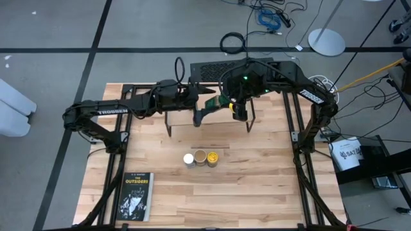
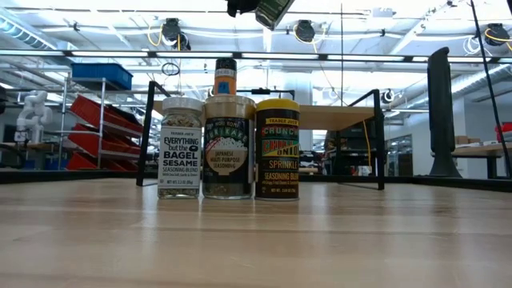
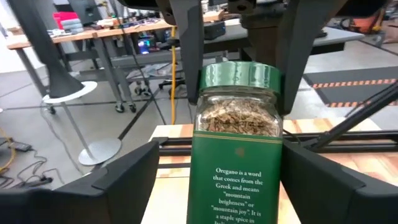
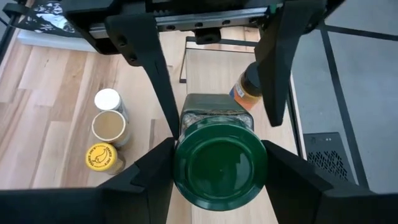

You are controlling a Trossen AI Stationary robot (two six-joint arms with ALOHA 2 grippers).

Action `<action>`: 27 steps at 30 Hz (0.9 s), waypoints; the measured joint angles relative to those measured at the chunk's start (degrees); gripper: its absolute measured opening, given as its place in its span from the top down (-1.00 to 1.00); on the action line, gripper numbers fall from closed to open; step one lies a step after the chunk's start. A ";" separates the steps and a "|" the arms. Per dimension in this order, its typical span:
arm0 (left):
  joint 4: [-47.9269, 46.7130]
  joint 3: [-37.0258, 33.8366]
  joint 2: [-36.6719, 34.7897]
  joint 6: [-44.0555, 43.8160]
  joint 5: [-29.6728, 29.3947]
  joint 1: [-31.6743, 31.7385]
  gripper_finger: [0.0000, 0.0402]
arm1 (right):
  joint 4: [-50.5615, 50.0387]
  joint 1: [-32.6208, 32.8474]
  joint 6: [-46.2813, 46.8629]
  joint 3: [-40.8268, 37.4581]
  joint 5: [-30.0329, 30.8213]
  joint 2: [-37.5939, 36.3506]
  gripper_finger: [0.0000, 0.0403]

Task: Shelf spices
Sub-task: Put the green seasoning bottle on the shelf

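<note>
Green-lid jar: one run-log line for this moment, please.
green-lid jar: above shelf | right gripper: shut on lid | left gripper: jaws open around body

My 2 arms are dark, nearly black, built from blocky angular links with rounded joint housings. My left arm (image 1: 109,112) carries white block lettering along its long link, and my right arm (image 1: 302,86) has a small white marking on its outer link. A small green light glows on the housing just behind my right gripper (image 1: 240,114). A black cable loops up beside my left arm's wrist section. Each gripper ends in 2 flat, matte black fingers, long and tapering, with plain faces. My left gripper (image 1: 207,109) has the same dark, angular finger mounts (image 3: 124,180), broad and sloped.
</note>
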 joint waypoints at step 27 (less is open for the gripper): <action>1.24 0.24 1.64 2.10 1.85 0.04 -0.01 | 0.03 0.00 -2.10 0.00 -0.14 -0.13 0.01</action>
